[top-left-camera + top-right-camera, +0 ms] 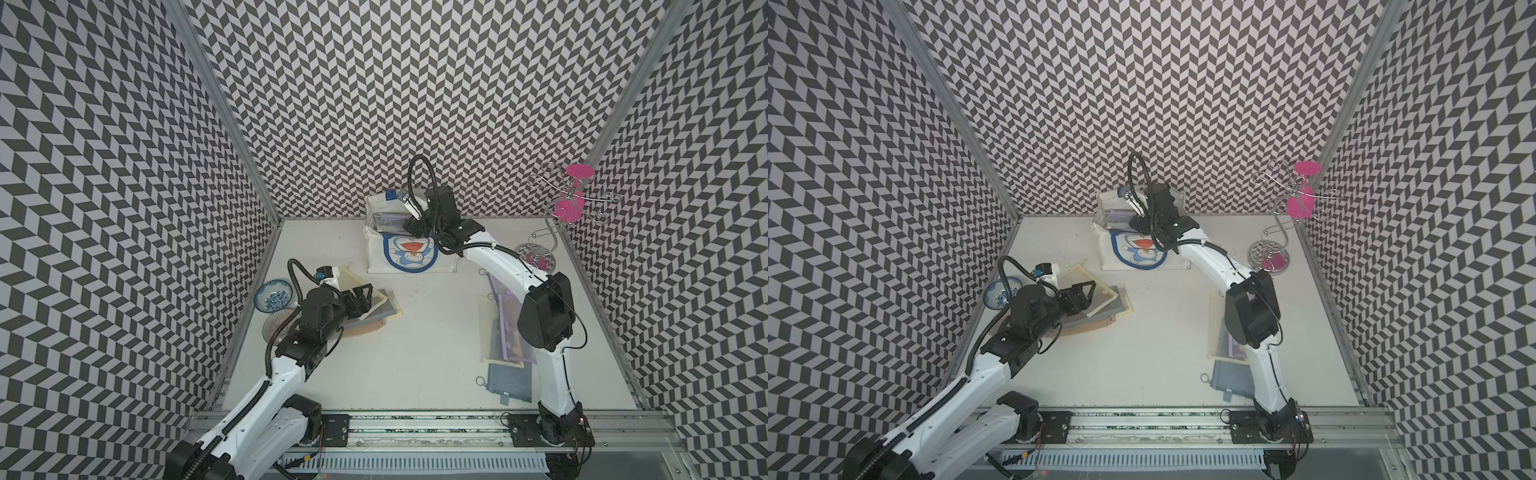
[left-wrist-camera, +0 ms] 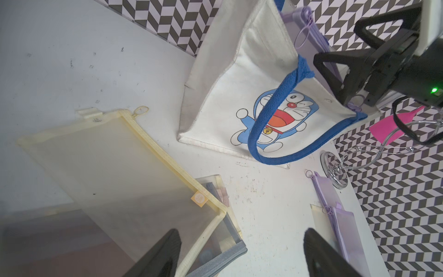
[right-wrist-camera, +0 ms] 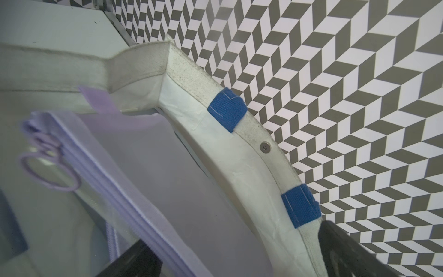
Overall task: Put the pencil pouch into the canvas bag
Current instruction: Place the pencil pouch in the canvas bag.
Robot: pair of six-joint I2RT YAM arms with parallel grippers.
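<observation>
Looking at a top view, you find the purple mesh pencil pouch point(image 1: 385, 220) standing inside the stiff cream canvas bag point(image 1: 376, 253), upper middle of the frame. Your right gripper point(image 1: 413, 226) hangs over its mouth, jaws spread, holding nothing. Your left gripper point(image 2: 241, 233) gapes empty above a flat yellow mesh pouch point(image 2: 115, 167). Only pulling clear seems left.

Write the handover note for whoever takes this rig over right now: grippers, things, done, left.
Right gripper: open, holding nothing, at the mouth of the boxy cream canvas bag with blue handles.
Left gripper: open, empty, over a pale yellow mesh zip pouch on the white table.
Done: a lilac translucent zip pouch stands in the bag, top edge above the rim.
Left: withdraw the right gripper. More zip pouches lie on the table's right side, if they count too.
</observation>
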